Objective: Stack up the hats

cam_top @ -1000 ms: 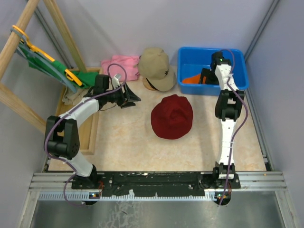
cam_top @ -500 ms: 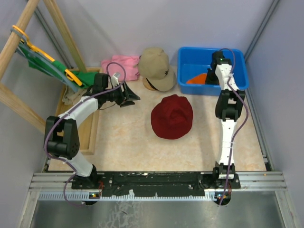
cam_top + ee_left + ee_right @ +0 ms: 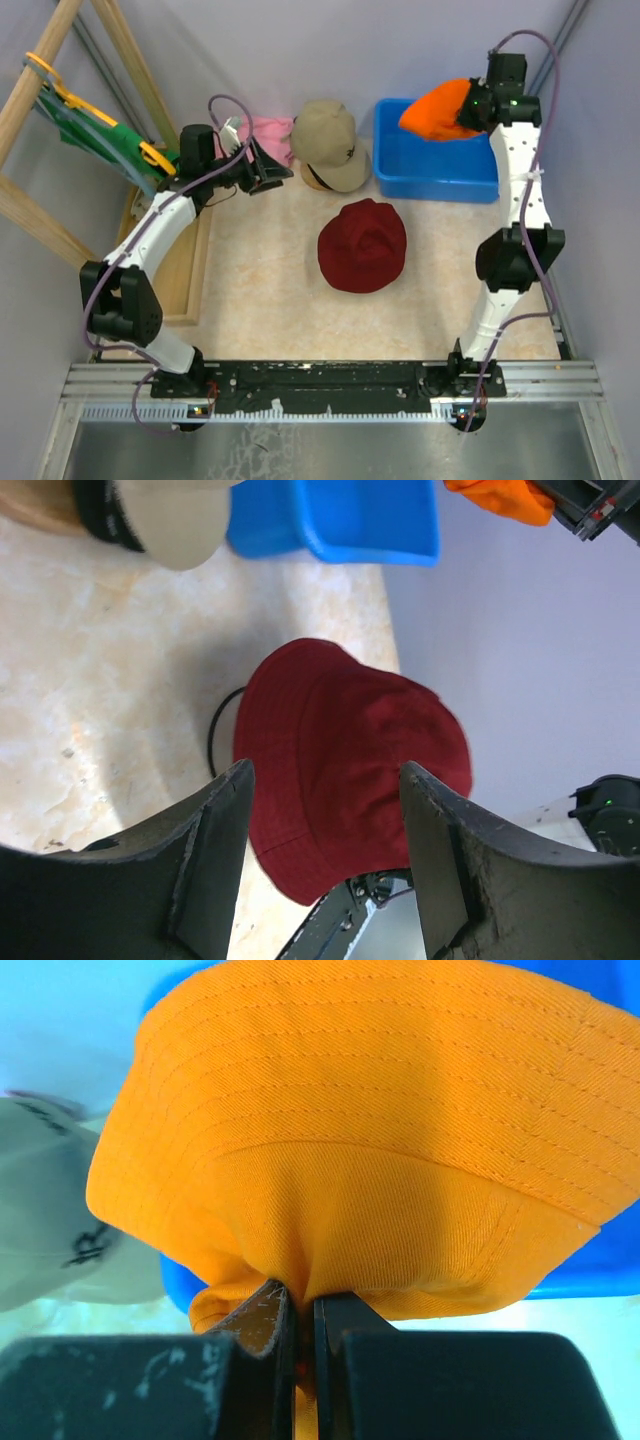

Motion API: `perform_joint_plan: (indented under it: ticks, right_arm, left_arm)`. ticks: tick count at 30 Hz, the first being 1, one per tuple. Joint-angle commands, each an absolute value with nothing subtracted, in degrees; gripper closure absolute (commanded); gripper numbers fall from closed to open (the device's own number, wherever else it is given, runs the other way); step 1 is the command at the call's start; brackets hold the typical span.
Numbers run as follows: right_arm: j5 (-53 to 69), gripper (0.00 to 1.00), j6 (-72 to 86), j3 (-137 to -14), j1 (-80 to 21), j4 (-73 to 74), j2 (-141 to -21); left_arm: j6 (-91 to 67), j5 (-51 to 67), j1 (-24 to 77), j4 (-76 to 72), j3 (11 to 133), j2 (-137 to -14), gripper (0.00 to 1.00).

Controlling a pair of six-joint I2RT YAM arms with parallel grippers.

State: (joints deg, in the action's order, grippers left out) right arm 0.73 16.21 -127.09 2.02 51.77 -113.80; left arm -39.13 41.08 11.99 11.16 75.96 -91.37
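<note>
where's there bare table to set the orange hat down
Bare tabletop runs in front of the dark red hat toward the near edge, and on its left up to the wooden tray. The back is crowded: pink cloth, tan cap and blue bin sit close together.

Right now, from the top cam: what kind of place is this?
Probably a walled robot test cell staged for clothes-tidying: wooden rack with a green garment, blue bin, dark red hat and tan cap.
</note>
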Motion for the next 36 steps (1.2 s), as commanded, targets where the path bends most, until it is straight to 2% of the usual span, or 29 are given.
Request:
perform_joint_plan:
  ticks: [1,6,14,19,25,29,32,36]
  right_arm:
    - [4.7,1.00,17.4,-130.1,1.5,50.5,-108.4]
    - [10.9,1.00,18.6,-130.3,0.5,54.3,-103.7]
    - [21.5,1.00,19.0,-111.6,-5.7,50.3,-86.8]
    - [27.0,1.00,26.3,-103.3,-8.1,46.4,-79.6]
    - [30.1,1.00,35.1,-97.9,-8.6,41.7,-76.0]
    - [30.9,1.00,38.7,-97.0,-8.7,39.2,-75.6]
    - [29.6,1.00,41.0,-96.6,-8.8,37.7,-75.5]
    - [27.1,1.00,40.9,-97.2,-8.8,38.1,-76.0]
  left_arm:
    - [-45.3,45.3,11.8,5.1,77.9,-87.0,0.34]
    - [-49.1,46.1,12.1,0.8,79.2,-83.9,0.33]
    - [-46.8,46.4,17.4,-3.4,83.6,-83.5,0.28]
    - [-32.2,37.5,28.0,5.5,92.3,-85.7,0.25]
    - [-28.1,27.9,32.9,-0.4,85.0,-81.1,0.21]
    - [-24.9,23.2,35.5,0.2,84.7,-80.5,0.19]
    - [-23.5,19.3,36.6,1.6,84.4,-79.7,0.14]
    - [-22.4,10.2,37.3,1.6,80.7,-75.2,0.13]
